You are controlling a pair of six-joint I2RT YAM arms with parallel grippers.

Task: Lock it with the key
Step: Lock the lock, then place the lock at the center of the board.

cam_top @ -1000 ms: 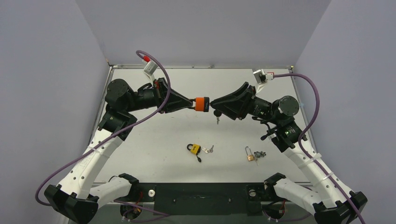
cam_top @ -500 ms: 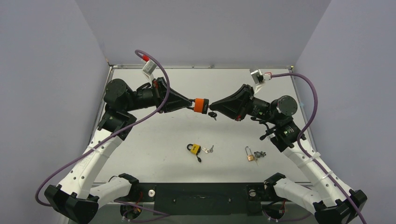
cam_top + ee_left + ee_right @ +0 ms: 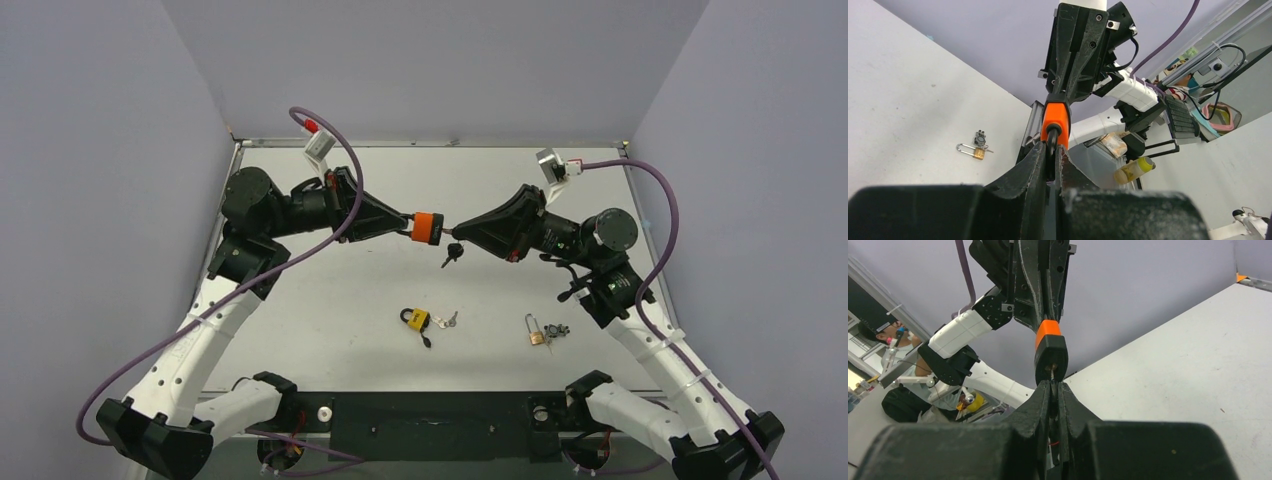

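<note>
In mid-air, left end effector (image 3: 409, 222) pinches the orange padlock (image 3: 429, 226); right end effector (image 3: 458, 231) pinches the key (image 3: 1051, 373) at its base.

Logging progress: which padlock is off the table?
The orange padlock, held aloft by the left gripper; the yellow padlock and brass padlock lie on the table.

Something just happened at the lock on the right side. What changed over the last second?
The right tool closed on the key sitting in the orange padlock's keyhole, and the spare keys hanging below swung toward the left arm. Unchanged: the left tool stays shut on the padlock's shackle; the yellow padlock and brass padlock lie where they were on the table.
</note>
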